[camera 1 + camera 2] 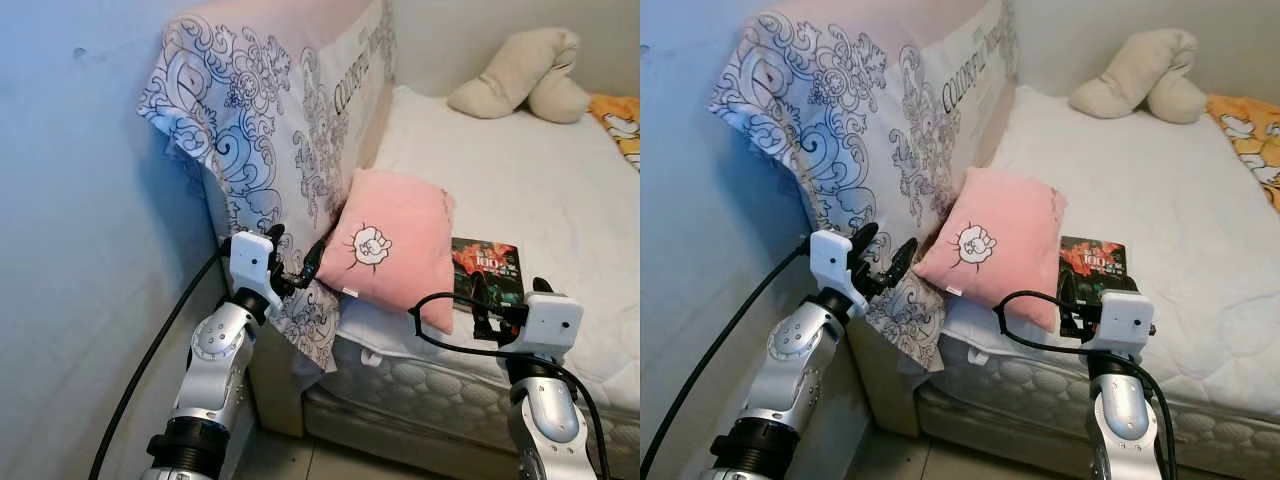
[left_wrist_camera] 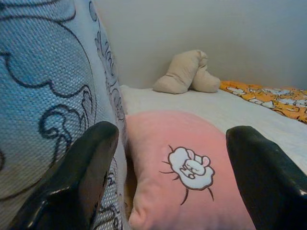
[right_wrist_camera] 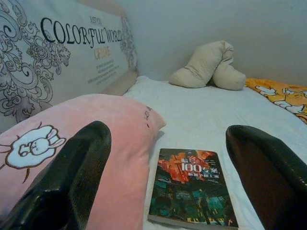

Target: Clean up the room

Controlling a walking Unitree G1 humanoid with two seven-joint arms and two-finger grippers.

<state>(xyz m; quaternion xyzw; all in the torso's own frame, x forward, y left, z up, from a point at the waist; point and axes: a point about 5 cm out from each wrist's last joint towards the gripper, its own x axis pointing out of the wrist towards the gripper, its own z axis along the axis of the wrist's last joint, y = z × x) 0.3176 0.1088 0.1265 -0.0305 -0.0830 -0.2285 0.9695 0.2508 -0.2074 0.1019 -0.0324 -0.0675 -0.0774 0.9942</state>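
The soft pink square cushion with a rabbit print (image 1: 395, 245) leans on the white mattress (image 1: 540, 180) against the patterned headboard cover (image 1: 270, 120), a dark paperback book (image 1: 487, 270) at its 3 o'clock. The left gripper (image 1: 290, 262), fingers spread, hovers at its 9 o'clock; the right gripper (image 3: 168, 177) is likewise spread wide. Light and squashy, probably; pinch a corner.

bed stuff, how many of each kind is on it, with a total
pink pillow: 1
beige cushion: 1
book: 1
orange patterned cloth: 1
patterned sheet over the headboard: 1
total: 5
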